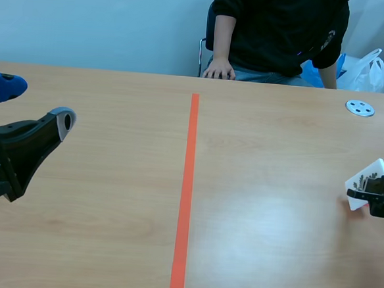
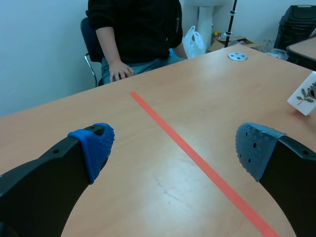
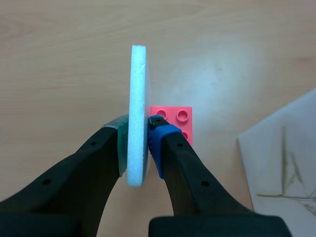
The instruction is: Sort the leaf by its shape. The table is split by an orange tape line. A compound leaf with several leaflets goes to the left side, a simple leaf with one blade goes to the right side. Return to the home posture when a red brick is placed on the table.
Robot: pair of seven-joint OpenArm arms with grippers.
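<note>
The left hand (image 2: 175,148) hung wide over the left half of the table (image 1: 106,243). Near the right edge the right hand (image 3: 138,143) pinched a white leaf card (image 3: 138,74) upright, unsorted; a red brick (image 3: 174,114) lay beside it, so home posture seemed due

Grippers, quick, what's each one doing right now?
Left gripper: open, empty.
Right gripper: shut on the white leaf card.

Smooth wood-grain table (image 1: 106,243), white foam board (image 3: 137,98), glossy red plastic brick (image 3: 178,116)
</note>
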